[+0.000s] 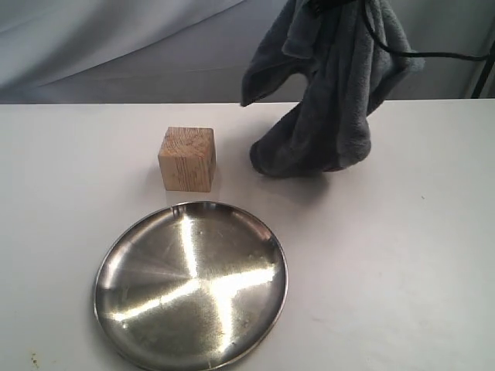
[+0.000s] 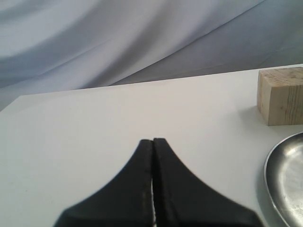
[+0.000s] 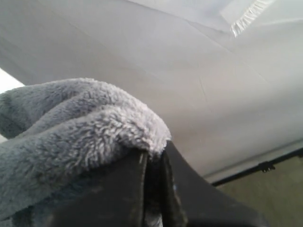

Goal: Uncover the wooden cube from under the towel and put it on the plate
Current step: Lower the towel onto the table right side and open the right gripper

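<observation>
The towel is held up high at the back of the white table, bunched and hanging in thick grey folds. In the right wrist view, the right gripper is seen clamped on it, with plush pile pinched between the dark jaws. The towel's lowest fold is seen down near the tabletop; whether it touches cannot be told. A black cable is draped across the cloth's upper part.

The wooden cube is fully exposed now, set upright on the table just beside the hanging towel and clear of it. It is placed right behind the plate, near its far rim but not on it. The steel plate is seen lying flat at the front with nothing in it, with light streaked across its shine.

Over in the left wrist view, the left gripper is shown with its jaws pressed together and nothing between them, poised above bare table. The cube and an arc of the plate's rim are caught in that same view, well apart from the fingertips. A pale draped backdrop is seen behind the table.
</observation>
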`<state>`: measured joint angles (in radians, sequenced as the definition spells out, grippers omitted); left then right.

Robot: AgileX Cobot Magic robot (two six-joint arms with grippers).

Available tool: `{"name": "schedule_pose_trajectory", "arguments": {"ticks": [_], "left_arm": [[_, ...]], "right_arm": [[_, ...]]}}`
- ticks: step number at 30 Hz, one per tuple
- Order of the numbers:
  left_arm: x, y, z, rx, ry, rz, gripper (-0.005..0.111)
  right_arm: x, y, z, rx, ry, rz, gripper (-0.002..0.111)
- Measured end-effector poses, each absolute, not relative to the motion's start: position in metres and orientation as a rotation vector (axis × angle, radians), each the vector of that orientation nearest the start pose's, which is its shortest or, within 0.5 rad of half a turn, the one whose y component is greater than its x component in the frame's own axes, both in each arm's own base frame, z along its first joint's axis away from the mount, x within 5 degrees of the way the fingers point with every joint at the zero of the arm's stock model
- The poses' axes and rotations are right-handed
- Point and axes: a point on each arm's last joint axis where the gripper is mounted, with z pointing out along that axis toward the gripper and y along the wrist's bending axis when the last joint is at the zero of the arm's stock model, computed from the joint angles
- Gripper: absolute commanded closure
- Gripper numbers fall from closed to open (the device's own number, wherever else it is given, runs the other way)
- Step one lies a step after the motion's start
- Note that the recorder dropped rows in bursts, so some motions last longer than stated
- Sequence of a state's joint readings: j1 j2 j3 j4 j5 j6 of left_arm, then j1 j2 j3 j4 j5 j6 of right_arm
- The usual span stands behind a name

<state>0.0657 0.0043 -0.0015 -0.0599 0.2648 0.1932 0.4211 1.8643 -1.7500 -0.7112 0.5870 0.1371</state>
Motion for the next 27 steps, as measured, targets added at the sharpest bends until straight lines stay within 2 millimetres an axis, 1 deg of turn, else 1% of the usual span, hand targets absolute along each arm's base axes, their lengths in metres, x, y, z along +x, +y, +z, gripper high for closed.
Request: {"name": "schedule_pose_trajectory", "arguments": {"ticks": [4, 8, 12, 17, 19, 22, 24, 27], "left_arm": [[0.055, 0.002, 0.190, 0.072, 1.751, 0.133, 0.107], [0.055, 0.002, 0.190, 0.072, 1.751, 0.133, 0.107], [0.055, 0.002, 0.190, 0.072, 1.751, 0.133, 0.107], [0.055, 0.002, 0.190, 0.072, 1.751, 0.133, 0.107], [0.055, 0.002, 0.190, 0.072, 1.751, 0.133, 0.107], [0.055, 0.002, 0.190, 0.072, 1.751, 0.133, 0.107], [0.055, 0.002, 0.190, 0.072, 1.751, 0.133, 0.107], [0.055, 0.002, 0.190, 0.072, 1.751, 0.133, 0.107]], "right_arm": [[0.413, 0.143, 0.354, -0.685, 2.038, -0.478, 0.108], [0.408, 0.146, 0.341, -0.709, 2.137, -0.410, 0.108], [0.403, 0.152, 0.322, -0.761, 2.215, -0.300, 0.108], [0.398, 0.153, 0.297, -0.795, 2.268, -0.247, 0.108], [0.398, 0.149, 0.288, -0.787, 2.282, -0.239, 0.108], [0.401, 0.137, 0.275, -0.747, 2.312, -0.233, 0.108], [0.404, 0.130, 0.263, -0.714, 2.346, -0.216, 0.108], [0.409, 0.122, 0.239, -0.645, 2.416, -0.152, 0.108]]}}
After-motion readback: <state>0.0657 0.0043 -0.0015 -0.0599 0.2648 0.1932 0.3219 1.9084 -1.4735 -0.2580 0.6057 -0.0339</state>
